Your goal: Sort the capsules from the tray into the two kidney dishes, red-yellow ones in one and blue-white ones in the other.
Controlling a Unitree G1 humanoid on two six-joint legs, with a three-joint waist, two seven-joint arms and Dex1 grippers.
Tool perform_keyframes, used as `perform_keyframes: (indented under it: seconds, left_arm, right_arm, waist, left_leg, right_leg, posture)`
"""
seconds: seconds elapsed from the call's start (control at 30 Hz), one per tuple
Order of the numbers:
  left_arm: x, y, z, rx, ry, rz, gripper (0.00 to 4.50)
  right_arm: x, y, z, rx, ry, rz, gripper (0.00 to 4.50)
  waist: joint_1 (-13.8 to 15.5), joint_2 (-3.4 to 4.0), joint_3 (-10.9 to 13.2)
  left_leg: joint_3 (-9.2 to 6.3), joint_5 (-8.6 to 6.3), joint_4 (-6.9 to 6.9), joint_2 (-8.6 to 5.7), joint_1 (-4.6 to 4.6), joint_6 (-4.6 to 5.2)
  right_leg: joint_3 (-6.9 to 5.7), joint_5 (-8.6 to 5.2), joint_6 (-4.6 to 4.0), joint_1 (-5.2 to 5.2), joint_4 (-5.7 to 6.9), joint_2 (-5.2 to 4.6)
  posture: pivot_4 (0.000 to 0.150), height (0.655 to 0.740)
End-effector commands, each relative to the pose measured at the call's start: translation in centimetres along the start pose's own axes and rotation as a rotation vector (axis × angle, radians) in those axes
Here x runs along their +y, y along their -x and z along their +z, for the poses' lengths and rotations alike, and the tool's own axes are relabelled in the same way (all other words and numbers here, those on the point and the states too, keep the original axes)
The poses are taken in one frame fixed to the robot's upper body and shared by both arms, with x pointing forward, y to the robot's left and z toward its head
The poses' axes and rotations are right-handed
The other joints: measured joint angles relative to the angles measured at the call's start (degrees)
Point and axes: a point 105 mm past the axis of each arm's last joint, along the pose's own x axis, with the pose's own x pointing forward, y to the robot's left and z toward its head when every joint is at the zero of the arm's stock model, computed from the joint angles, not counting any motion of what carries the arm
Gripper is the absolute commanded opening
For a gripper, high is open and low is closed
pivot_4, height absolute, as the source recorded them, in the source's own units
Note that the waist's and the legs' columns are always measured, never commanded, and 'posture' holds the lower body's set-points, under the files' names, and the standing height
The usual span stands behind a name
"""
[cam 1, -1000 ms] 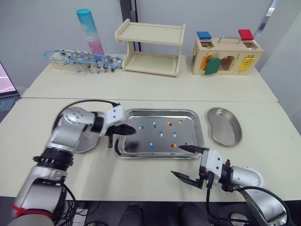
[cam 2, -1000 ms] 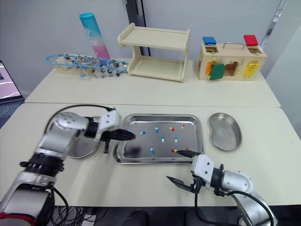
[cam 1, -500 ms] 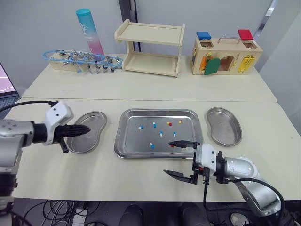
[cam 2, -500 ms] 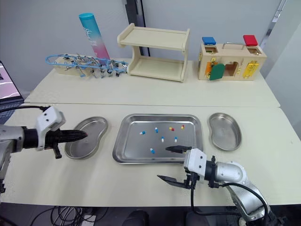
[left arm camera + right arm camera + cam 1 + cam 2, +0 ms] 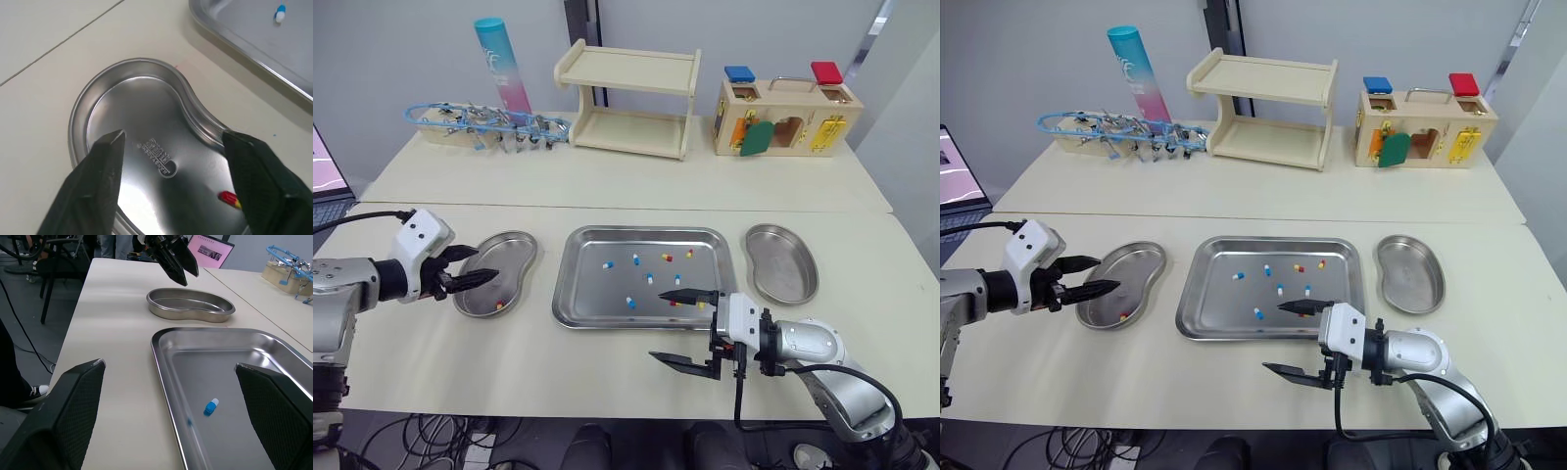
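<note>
Beige table [image 5: 626,191] holds tray [image 5: 592,299]; grey wall [image 5: 401,49] behind; laptop [image 5: 960,166] far left.

At the tray's [image 5: 570,294] front edge, the right gripper's [image 5: 656,326] upper finger crosses a red-yellow capsule [image 5: 674,303] and hides part of it. In the kidney dish [image 5: 78,122] left of the tray, a second capsule [image 5: 226,197] has its yellow end tucked behind the left gripper's [image 5: 171,136] finger. The stamp [image 5: 157,151] on the dish floor is too small to read.
</note>
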Motion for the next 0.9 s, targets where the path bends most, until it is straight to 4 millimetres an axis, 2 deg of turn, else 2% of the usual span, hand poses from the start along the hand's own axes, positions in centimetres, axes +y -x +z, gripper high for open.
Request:
perform_keyframes:
  seconds: [0.03, 0.23, 0.3, 0.6, 0.73, 0.83, 0.9]
  left_arm:
    - [0.6, 1.3, 1.8, -0.069, 0.003, 0.030, 4.43]
    - [0.4, 2.8, 2.2, -0.100, 0.000, 0.039, 4.47]
    - [0.7, 4.0, 2.0, -0.123, 0.012, 0.083, 4.47]
    - [-0.4, 8.7, -1.4, -0.152, 0.072, 0.250, 4.47]
    - [-1.3, 10.0, -3.7, -0.143, 0.109, 0.319, 4.47]
    - [-1.5, 10.8, -5.4, -0.177, 0.163, 0.418, 4.47]
    - [-2.2, 10.9, -6.8, -0.193, 0.206, 0.453, 4.47]
  right_arm:
    - [0.0, -0.3, 1.1, -0.036, 0.028, 0.009, 4.50]
    - [-0.1, -0.1, 1.0, -0.031, 0.032, 0.005, 4.50]
    - [-0.1, 0.0, 1.0, -0.026, 0.034, 0.002, 4.50]
    - [-0.9, 1.4, 0.6, 0.018, 0.057, -0.028, 4.50]
    - [-1.7, 3.1, 0.4, 0.065, 0.071, -0.067, 4.50]
    - [-2.7, 5.6, 0.3, 0.116, 0.072, -0.140, 4.50]
    - [-3.1, 8.6, -0.4, 0.201, 0.075, -0.187, 4.50]
  waist:
    - [0.0, 0.00, 0.0]
    - [0.0, 0.00, 0.0]
    - [-0.3, 0.00, 0.0]
    - [-0.6, 0.00, 0.0]
    - [-0.5, -0.02, 0.0]
    - [0.1, -0.05, 0.0]
    - [0.6, -0.11, 0.0]
  left_leg:
    - [0.00, 0.00, 0.00, 0.00, 0.00, 0.00]
    - [0.00, 0.00, -0.01, 0.00, 0.00, 0.00]
    - [0.00, 0.00, -0.02, 0.00, 0.01, 0.00]
    - [0.03, 0.00, -0.03, 0.02, 0.00, 0.00]
    - [0.04, 0.00, -0.03, 0.02, 0.01, 0.00]
    - [0.08, -0.01, -0.02, 0.02, 0.02, 0.00]
    - [0.09, -0.01, -0.02, 0.02, 0.01, 0.01]
  right_leg:
    - [0.00, 0.00, 0.00, 0.00, 0.00, 0.00]
    - [0.01, 0.00, 0.00, -0.01, 0.00, 0.00]
    - [0.01, 0.00, 0.00, -0.01, 0.00, 0.00]
    - [0.04, 0.00, -0.01, -0.01, -0.01, -0.01]
    - [0.04, 0.00, -0.01, 0.00, -0.02, -0.02]
    - [0.04, 0.00, -0.01, 0.05, -0.07, -0.06]
    - [0.03, 0.00, -0.01, 0.06, -0.09, -0.07]
  posture:
    - [0.150, 0.7400]
    - [0.150, 0.7400]
    - [0.150, 0.7400]
    - [0.150, 0.7400]
    - [0.150, 0.7400]
    - [0.150, 0.7400]
    - [0.150, 0.7400]
